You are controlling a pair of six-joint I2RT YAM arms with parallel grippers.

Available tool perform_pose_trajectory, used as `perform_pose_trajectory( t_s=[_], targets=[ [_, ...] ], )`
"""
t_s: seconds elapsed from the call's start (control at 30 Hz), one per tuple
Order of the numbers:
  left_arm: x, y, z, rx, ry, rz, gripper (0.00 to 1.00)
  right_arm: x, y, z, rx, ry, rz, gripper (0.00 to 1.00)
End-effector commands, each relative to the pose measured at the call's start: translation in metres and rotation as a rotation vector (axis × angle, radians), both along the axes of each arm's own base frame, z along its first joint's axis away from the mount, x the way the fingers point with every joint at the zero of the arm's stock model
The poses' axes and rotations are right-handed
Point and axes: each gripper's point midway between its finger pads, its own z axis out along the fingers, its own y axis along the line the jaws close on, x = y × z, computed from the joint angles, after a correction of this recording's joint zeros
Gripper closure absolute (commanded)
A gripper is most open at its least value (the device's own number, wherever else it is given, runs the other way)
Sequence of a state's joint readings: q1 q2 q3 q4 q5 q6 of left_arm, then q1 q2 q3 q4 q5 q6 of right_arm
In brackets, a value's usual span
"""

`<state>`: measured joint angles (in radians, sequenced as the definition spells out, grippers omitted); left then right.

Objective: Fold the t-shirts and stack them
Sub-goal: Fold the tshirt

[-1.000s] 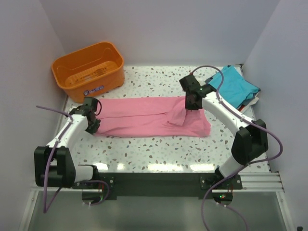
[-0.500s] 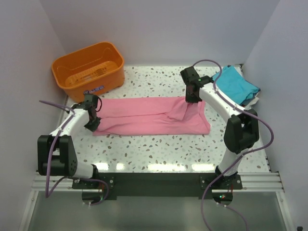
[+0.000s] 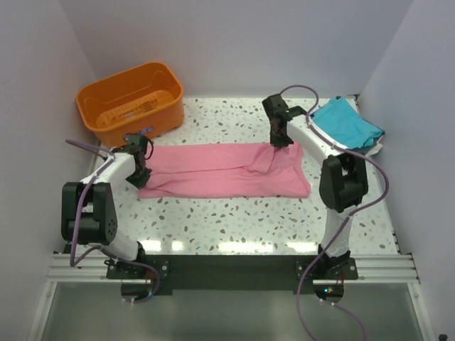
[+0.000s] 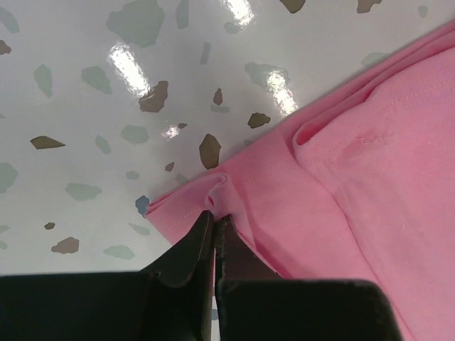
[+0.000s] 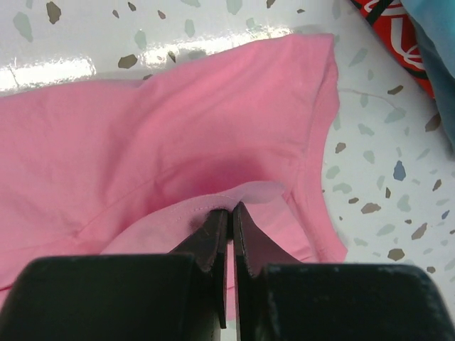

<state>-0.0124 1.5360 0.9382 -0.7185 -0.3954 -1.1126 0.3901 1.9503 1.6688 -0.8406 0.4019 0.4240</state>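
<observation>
Though illegible, wht print [image 5: 393, 44] on red tee [image 5: 364, 8]

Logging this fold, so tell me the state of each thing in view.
pink t-shirt: lying flat in a long band, pinched at both ends.
left gripper: shut on the pink t-shirt's corner.
right gripper: shut on a fold of it.
teal t-shirt: folded, on top at far right.
red t-shirt: partly under the teal one.
orange basket: upright.
</observation>
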Motion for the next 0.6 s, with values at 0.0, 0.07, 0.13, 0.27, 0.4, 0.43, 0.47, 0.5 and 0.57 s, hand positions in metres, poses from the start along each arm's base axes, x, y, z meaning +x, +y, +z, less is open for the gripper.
perform_pose_trajectory(
  t_s=[0.0, 0.07, 0.13, 0.27, 0.4, 0.43, 0.47, 0.5, 0.57],
  targets=[
    [0.024, 0.01, 0.005, 0.039, -0.044, -0.005, 0.99, 0.024, 0.001, 0.004, 0.006, -0.05, -0.004, 1.0],
    [0.026, 0.01, 0.003, 0.041, -0.032, -0.019, 0.97, 0.029, -0.004, 0.002, -0.039, -0.044, 0.0, 1.0],
    [0.028, 0.01, -0.001, 0.043, -0.016, -0.023, 0.88, 0.034, -0.009, 0.0, -0.074, -0.019, -0.009, 1.0],
    [0.027, 0.01, -0.004, 0.042, -0.003, -0.029, 0.55, 0.041, -0.009, -0.011, -0.078, -0.012, -0.014, 1.0],
    [0.033, 0.01, 0.009, 0.047, -0.042, -0.038, 0.0, 0.05, -0.003, -0.022, -0.057, -0.007, 0.0, 1.0],
    [0.034, 0.011, 0.013, 0.051, -0.05, -0.043, 0.0, 0.054, -0.001, -0.023, -0.05, -0.012, 0.006, 1.0],
    [0.033, 0.012, 0.017, 0.056, -0.051, -0.044, 0.0, 0.057, 0.002, -0.026, -0.046, -0.014, 0.008, 0.99],
    [0.036, 0.013, 0.027, 0.064, -0.076, -0.043, 0.0, 0.059, 0.003, -0.027, -0.039, -0.014, 0.011, 0.91],
    [0.035, 0.015, 0.037, 0.077, -0.083, -0.045, 0.0, 0.064, 0.003, -0.025, -0.038, -0.017, 0.004, 0.74]
  ],
)
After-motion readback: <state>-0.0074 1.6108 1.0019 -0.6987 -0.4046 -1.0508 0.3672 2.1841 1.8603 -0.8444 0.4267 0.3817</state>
